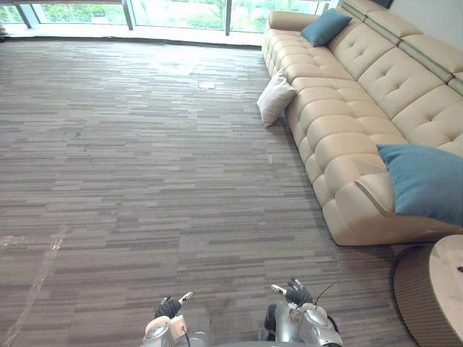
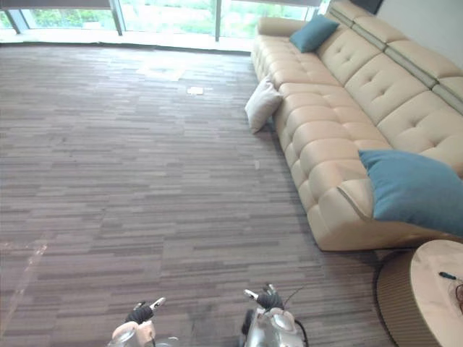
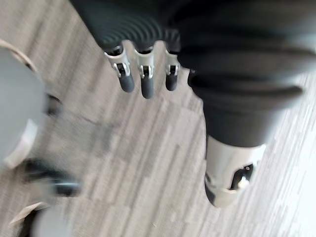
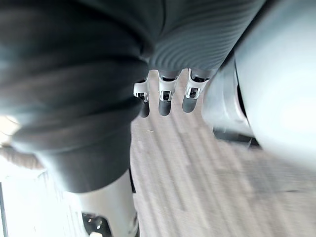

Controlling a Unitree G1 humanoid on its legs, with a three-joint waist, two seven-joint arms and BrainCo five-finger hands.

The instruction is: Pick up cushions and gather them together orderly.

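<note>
left robot hand (image 3: 146, 84): fingers straight, empty, above floor (image 1: 145, 181) | right robot hand (image 4: 164, 101): likewise | white cushion (image 1: 275, 99): on floor, leaning against sofa (image 1: 347, 108) | near blue cushion (image 1: 423, 181), far blue cushion (image 1: 325, 27): at opposite sofa ends

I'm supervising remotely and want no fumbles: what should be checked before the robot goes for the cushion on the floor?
1. Left hand open and empty: ok.
2. Right hand open and empty: ok.
3. Off-white cushion in sight, leaning against the sofa front: ok.
4. That cushion within reach of either hand: not ok, it lies far ahead.
5. Carpet path toward it free of obstacles: ok.
6. Cushions gathered: not ok; near teal cushion and far teal cushion sit at opposite sofa ends.
</note>
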